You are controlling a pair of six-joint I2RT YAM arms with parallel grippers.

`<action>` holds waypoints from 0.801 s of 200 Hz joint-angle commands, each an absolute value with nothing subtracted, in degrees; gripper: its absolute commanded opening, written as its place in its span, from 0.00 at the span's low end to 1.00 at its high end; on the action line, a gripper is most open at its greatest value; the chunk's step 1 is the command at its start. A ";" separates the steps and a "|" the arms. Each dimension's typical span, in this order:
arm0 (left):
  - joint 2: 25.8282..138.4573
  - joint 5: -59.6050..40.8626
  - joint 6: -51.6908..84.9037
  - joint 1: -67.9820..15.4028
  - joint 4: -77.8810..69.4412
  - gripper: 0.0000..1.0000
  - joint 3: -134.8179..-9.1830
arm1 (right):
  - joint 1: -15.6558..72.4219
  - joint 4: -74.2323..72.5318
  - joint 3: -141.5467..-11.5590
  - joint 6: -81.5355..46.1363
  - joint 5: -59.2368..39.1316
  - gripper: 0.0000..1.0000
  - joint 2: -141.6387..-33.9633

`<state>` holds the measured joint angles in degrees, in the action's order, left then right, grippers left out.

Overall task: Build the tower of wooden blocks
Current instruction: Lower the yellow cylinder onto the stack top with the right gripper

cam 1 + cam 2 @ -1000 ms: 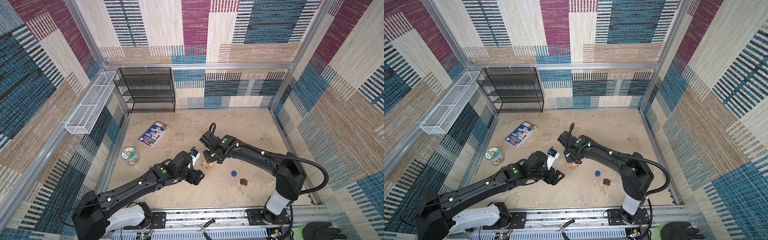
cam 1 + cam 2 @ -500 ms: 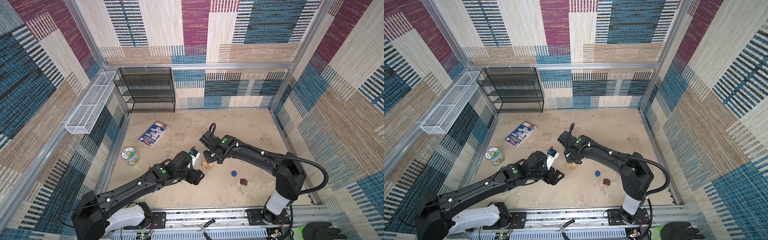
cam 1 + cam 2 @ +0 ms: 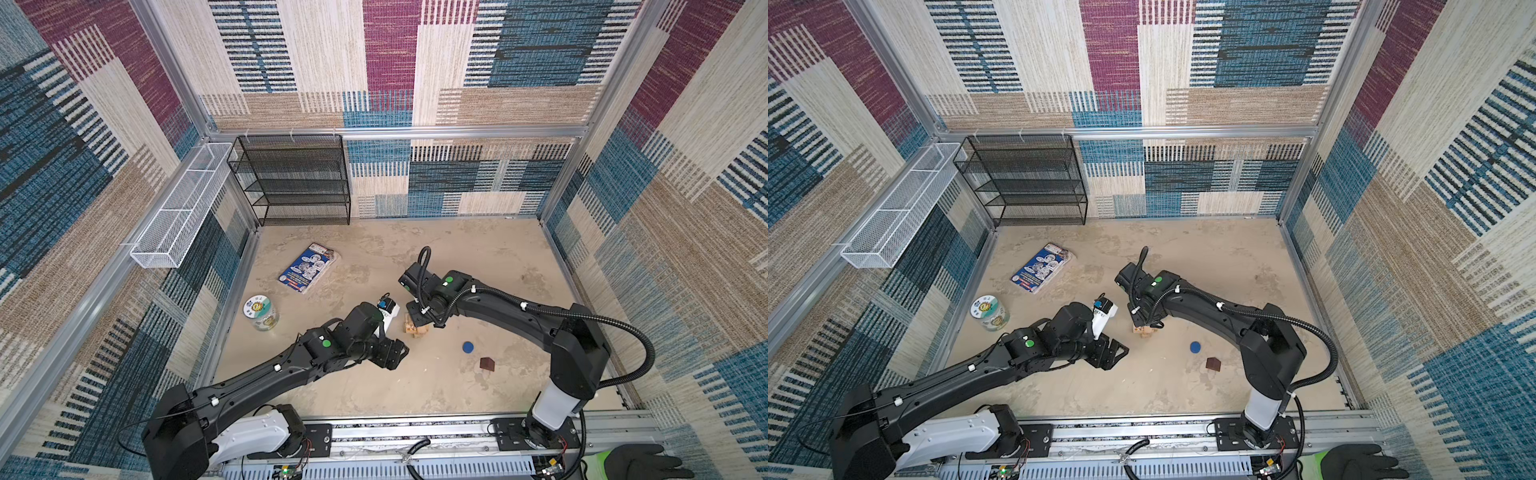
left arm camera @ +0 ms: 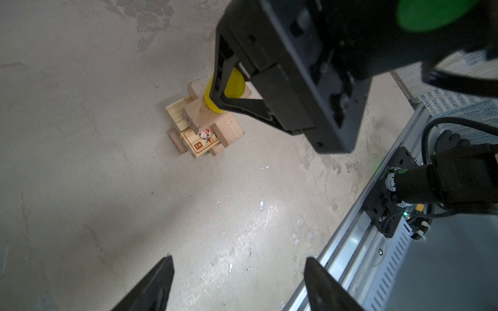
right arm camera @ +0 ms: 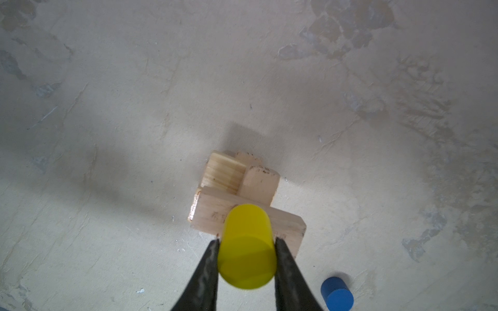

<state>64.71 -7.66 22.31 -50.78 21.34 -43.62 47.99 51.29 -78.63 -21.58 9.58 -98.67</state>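
My right gripper (image 5: 246, 242) clamps the yellow cylinder (image 5: 246, 229) over the tower (image 4: 207, 121); left gripper (image 4: 238, 259) gapes empty; blue disc (image 3: 468, 347), brown piece (image 3: 487, 364) unstacked

Both top views look steeply down; wrist views closely share the tower (image 4: 200, 114).

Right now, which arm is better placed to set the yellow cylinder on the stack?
The right arm: its jaws grip the yellow cylinder over the tower; the left arm hangs aside, jaws open and empty.
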 commanded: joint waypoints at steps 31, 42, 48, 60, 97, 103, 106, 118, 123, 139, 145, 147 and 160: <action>64.42 -7.12 21.00 -50.78 22.15 0.81 -43.85 | 47.99 51.94 -79.36 -21.45 10.10 0.37 -98.94; 64.42 -7.12 20.96 -50.78 22.13 0.81 -43.78 | 48.00 52.12 -79.45 -21.46 10.15 0.38 -99.05; 64.42 -7.12 21.01 -50.80 22.21 0.81 -43.84 | 47.98 52.22 -79.49 -21.46 10.19 0.39 -99.14; 64.40 -7.12 20.99 -50.79 22.24 0.81 -43.82 | 47.99 52.29 -79.66 -21.46 10.28 0.41 -99.14; 64.29 -7.12 20.92 -50.80 22.38 0.81 -43.83 | 47.98 52.57 -79.89 -21.40 10.52 0.42 -99.14; 64.21 -7.12 20.85 -50.75 22.31 0.81 -43.78 | 47.99 52.63 -79.98 -21.40 10.48 0.42 -99.14; 64.23 -7.12 20.83 -50.73 22.36 0.81 -43.85 | 47.99 52.64 -79.98 -21.44 10.60 0.42 -99.14; 64.25 -7.03 20.83 -50.80 22.37 0.81 -43.82 | 47.94 52.84 -80.07 -21.46 10.68 0.42 -99.14; 64.25 -7.03 20.83 -50.78 22.39 0.81 -43.82 | 47.99 52.82 -80.07 -21.42 10.72 0.41 -99.07; 64.18 -7.03 20.82 -50.80 22.43 0.81 -43.84 | 47.99 52.90 -80.07 -21.42 10.90 0.40 -98.95; 64.11 -7.03 20.83 -50.78 22.42 0.81 -43.78 | 47.98 52.91 -79.99 -21.38 10.98 0.39 -98.93; 64.17 -7.03 20.83 -50.80 22.41 0.81 -43.77 | 47.99 52.91 -79.98 -21.41 10.98 0.39 -98.87; 64.16 -7.03 20.83 -50.77 22.39 0.81 -43.81 | 47.92 52.91 -79.85 -21.42 11.07 0.38 -98.79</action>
<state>64.47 -7.64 22.28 -50.78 21.45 -43.62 47.99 52.62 -79.61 -21.37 9.69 -99.09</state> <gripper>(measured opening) 0.807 0.389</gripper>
